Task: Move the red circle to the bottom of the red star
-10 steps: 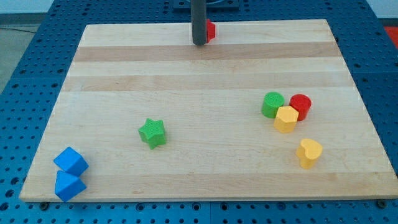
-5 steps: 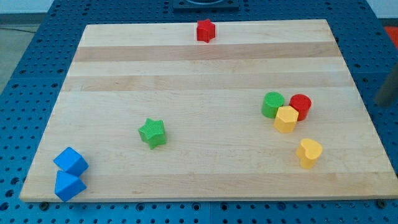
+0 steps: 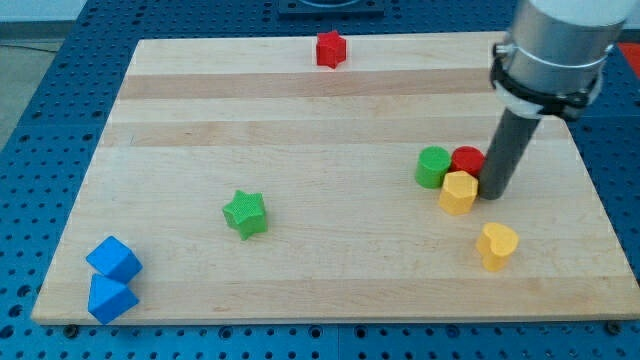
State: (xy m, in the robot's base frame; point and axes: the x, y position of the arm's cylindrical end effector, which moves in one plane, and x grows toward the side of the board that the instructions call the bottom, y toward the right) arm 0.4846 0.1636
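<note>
The red star [image 3: 330, 48] sits near the top edge of the wooden board [image 3: 300, 130], middle of the view. The red circle [image 3: 466, 160] sits at the view's right, packed between a green circle [image 3: 434, 166] on its left and a yellow hexagon [image 3: 459, 192] below it. My tip [image 3: 493, 194] stands on the board right against the red circle's right side, just right of the yellow hexagon. The rod and arm come down from the view's top right.
A yellow heart-shaped block [image 3: 496, 245] lies below my tip. A green star [image 3: 245, 213] sits left of centre. A blue cube and a blue triangle sit at the bottom left corner. Blue pegboard surrounds the board.
The rod has left the red star at the top, swung off to the right, and come down beside the red circle. The red, green and yellow cluster has shifted slightly left.
</note>
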